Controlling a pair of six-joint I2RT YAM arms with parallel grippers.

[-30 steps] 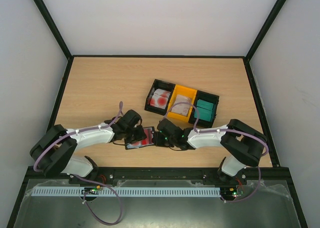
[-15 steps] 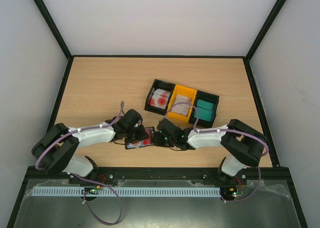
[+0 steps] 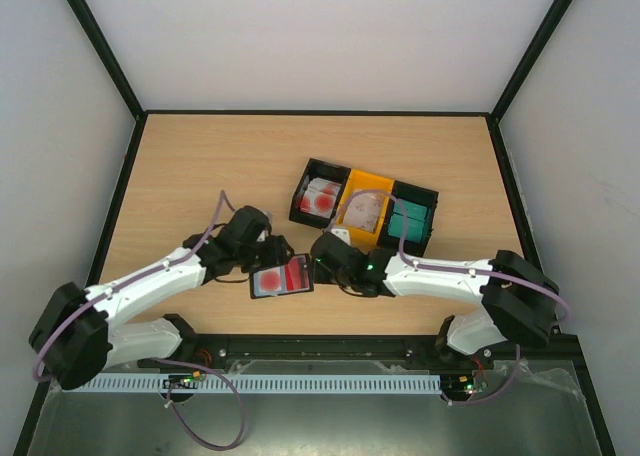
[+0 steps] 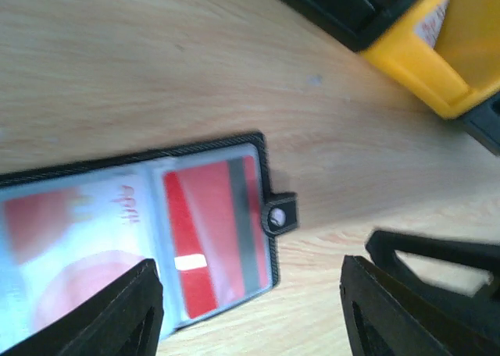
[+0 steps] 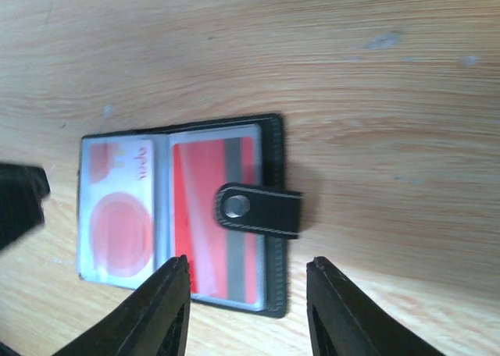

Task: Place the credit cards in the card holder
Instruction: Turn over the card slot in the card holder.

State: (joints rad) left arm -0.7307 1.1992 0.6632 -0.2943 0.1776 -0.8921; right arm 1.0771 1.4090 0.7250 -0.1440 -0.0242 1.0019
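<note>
The card holder (image 3: 282,277) lies open and flat on the table, between the two grippers. Its clear pockets hold a white card with a red disc (image 5: 119,219) and a red card with a grey stripe (image 5: 199,215). Its snap tab (image 5: 258,210) is at the right edge. It also shows in the left wrist view (image 4: 156,231). My left gripper (image 3: 264,252) is open and empty above the holder's left side. My right gripper (image 3: 326,260) is open and empty just right of the holder. More credit cards lie in the bins: red-and-white (image 3: 321,197), beige (image 3: 365,212), teal (image 3: 411,219).
Three joined bins stand behind the holder: a black bin (image 3: 302,192), a yellow bin (image 3: 372,184) and a black bin (image 3: 432,208). The yellow bin's corner (image 4: 422,55) shows in the left wrist view. Black frame rails border the table.
Both grippers have drawn back from the card holder and no longer cover it. It now lies fully open with both cards showing. The left arm has swung back to the left.
</note>
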